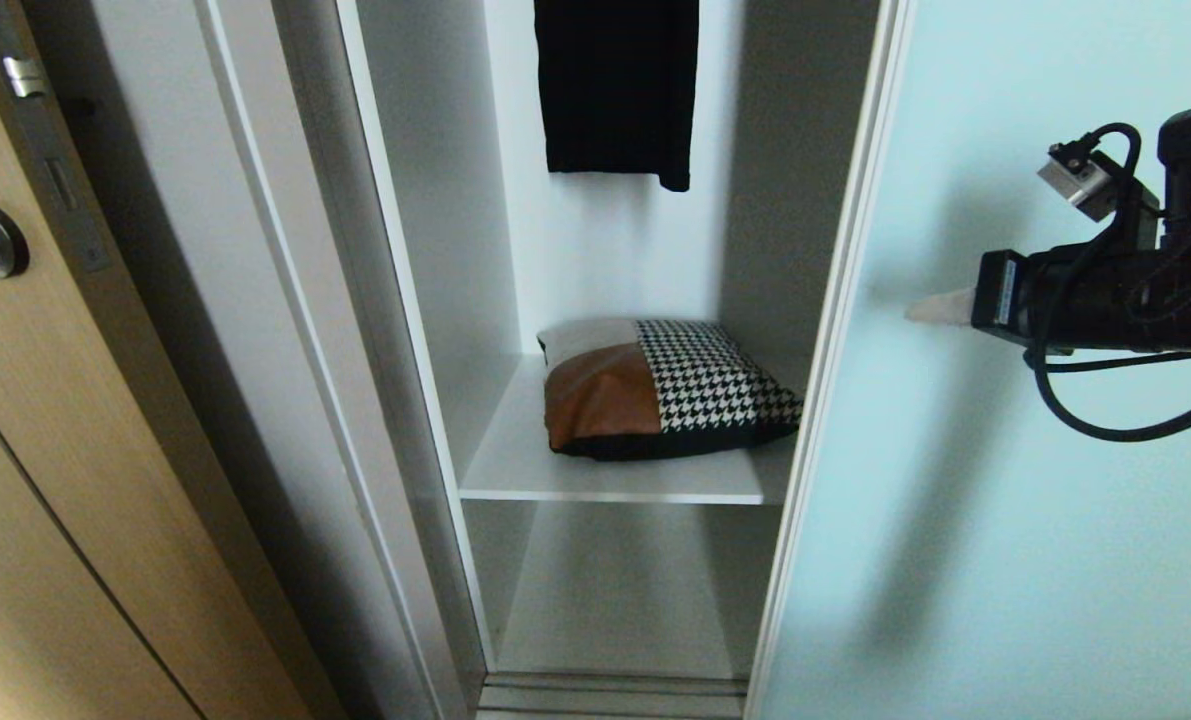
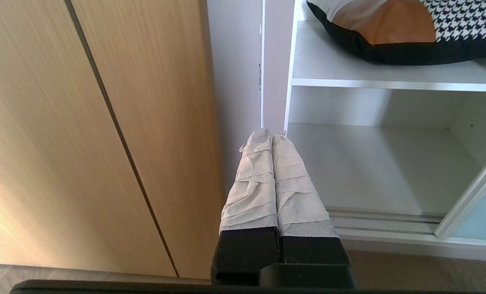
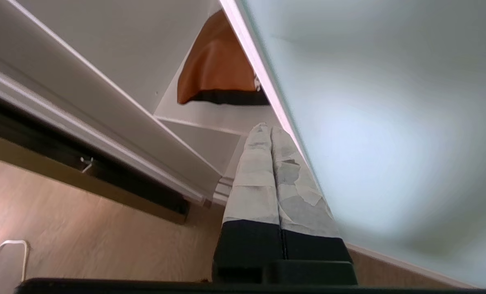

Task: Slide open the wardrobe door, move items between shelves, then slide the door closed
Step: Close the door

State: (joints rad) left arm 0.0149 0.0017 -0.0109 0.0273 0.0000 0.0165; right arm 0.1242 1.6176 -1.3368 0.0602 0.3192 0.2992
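The door stands slid to the right, so the left bay of the wardrobe is exposed; the opening step reads as done. Its silvery frame edge runs down just right of the bay.

Inside the bay, the cushion lies flat on the upper shelf, toward its right side, with the tan leather part on the left and the houndstooth part on the right. The lower shelf carries nothing visible. A black garment hangs above the cushion, well apart from it.

Judged from this layout, the transfer of the cushion between shelves either remains to be done or has put it here; the pictures do not settle which. Closing the door remains in either case.

The right gripper is held tilted steeply downward in front of the door panel, just right of the frame edge, its padded fingers pressed together and holding nothing. In the right wrist view its fingertips point toward the bay beside the frame. Whether it touches the panel cannot be told.

The left gripper is low, outside the head view, in front of the wardrobe's left side wall near the wooden door. Its fingers are also pressed together and empty.
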